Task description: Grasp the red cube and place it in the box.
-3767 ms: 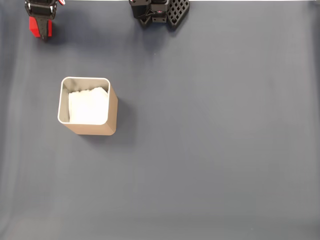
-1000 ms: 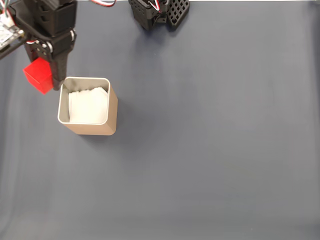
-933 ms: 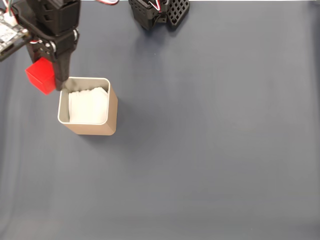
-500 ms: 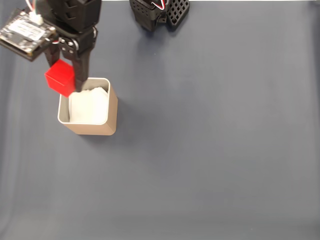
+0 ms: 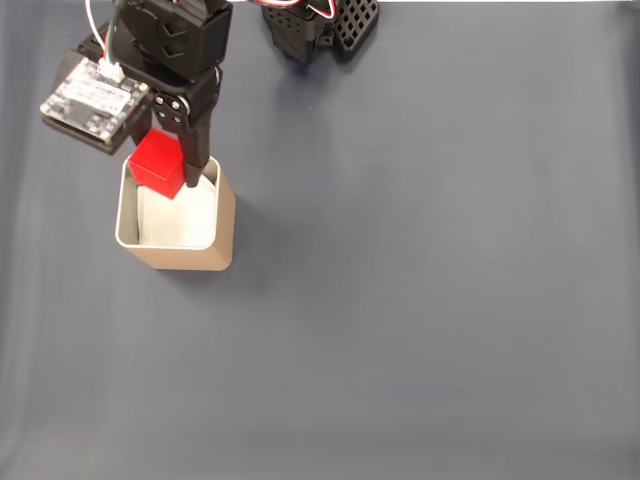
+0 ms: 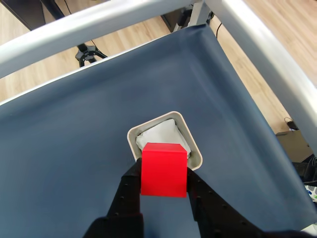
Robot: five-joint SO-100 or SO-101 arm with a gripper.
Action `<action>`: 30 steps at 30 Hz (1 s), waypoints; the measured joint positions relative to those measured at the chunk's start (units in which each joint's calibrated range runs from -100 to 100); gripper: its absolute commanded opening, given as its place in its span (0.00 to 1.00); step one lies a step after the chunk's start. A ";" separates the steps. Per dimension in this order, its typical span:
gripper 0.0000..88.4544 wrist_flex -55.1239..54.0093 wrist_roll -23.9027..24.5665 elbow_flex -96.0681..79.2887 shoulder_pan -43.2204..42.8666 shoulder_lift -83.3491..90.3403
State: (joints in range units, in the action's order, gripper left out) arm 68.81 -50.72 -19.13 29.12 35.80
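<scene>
While I watch the fixed view from above, the far left of the picture is bare dark blue-grey cloth (image 5: pixel 420 320) covering the table. Moving right, I come to a small circuit board (image 5: pixel 95 100) fixed to the side of the black arm (image 5: pixel 170 40), which reaches down from the top edge. Just right of the board, the gripper (image 5: pixel 172 172) pinches the red cube (image 5: pixel 158 165), its black fingers pressed against opposite faces. The cube hangs over the top edge of the box (image 5: pixel 226 215), a tan square container with rounded corners, a pale grey rim and white lining. The cube overlaps the rim nearest the arm and part of the white inside. Further right, at the top edge, stands the arm's black base (image 5: pixel 320 22) with a perforated block. Beyond it is bare cloth.

Through the wrist view, from left to right, I see the blue cloth (image 6: pixel 59 148), then the box (image 6: pixel 194 148) near the middle. The red cube (image 6: pixel 163 169) sits in front of its near rim, clamped by the gripper (image 6: pixel 164 186) with one black finger (image 6: pixel 130 198) on each side. Pale metal frame bars (image 6: pixel 267 54) cross the top and right, with wooden floor (image 6: pixel 282 20) behind them.
</scene>
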 measured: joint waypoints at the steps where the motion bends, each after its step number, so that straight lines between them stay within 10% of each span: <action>1: 0.01 -0.49 0.00 0.00 0.00 0.00; 30: 0.00 -2.68 0.88 1.73 -0.38 -3.48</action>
State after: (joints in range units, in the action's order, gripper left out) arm 66.13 -49.84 -17.40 28.75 32.32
